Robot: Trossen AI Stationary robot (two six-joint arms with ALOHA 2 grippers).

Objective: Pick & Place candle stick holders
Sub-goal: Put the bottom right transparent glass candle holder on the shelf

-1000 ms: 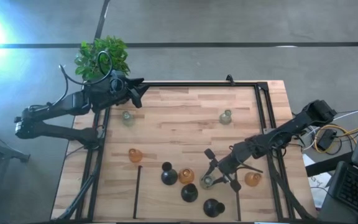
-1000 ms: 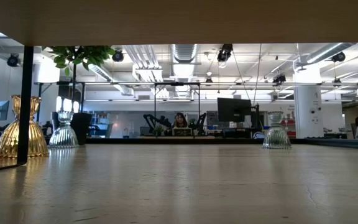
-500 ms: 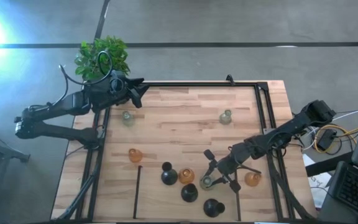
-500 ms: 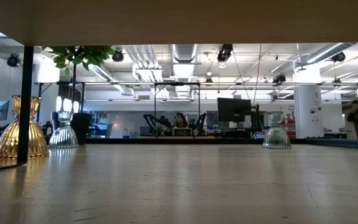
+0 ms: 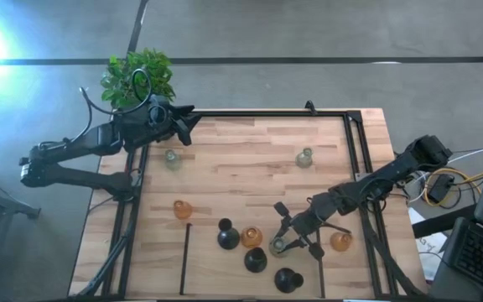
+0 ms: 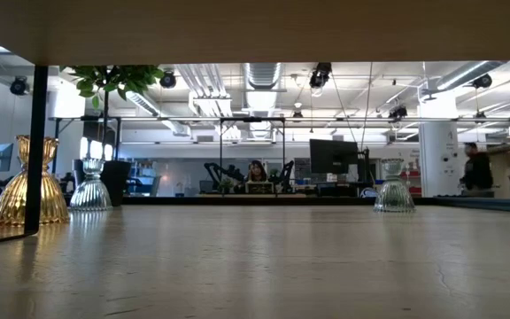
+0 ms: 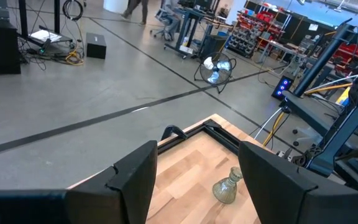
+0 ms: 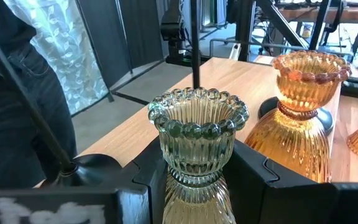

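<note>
From overhead I see my right gripper [image 5: 282, 242] low over the near part of the table [image 5: 250, 159], fingers spread either side of a pale green holder [image 5: 277, 246]. It stands in the near cluster, just beside an amber holder [image 5: 251, 237], with three black holders [image 5: 255, 260] close by and another amber one [image 5: 340, 242] on its other side. Only the right wrist camera tells me how the grip stands: the pale green holder's [image 8: 197, 140] beaded cup rises between the two dark fingers [image 8: 263, 180], whose pads sit close against its neck, so I read it as held. The amber neighbour [image 8: 300, 115] shows just past it.

My left gripper [image 5: 181, 122] waits at the far left corner next to the potted plant [image 5: 137, 75]. Its wrist view shows the fingers [image 7: 135, 180] wide apart, holding nothing, with a pale holder [image 7: 227, 186] on the wood beyond.

The table-level camera misses both arms; it gives me an amber holder [image 6: 27, 183] and two pale ones [image 6: 89, 188] standing upright.
</note>
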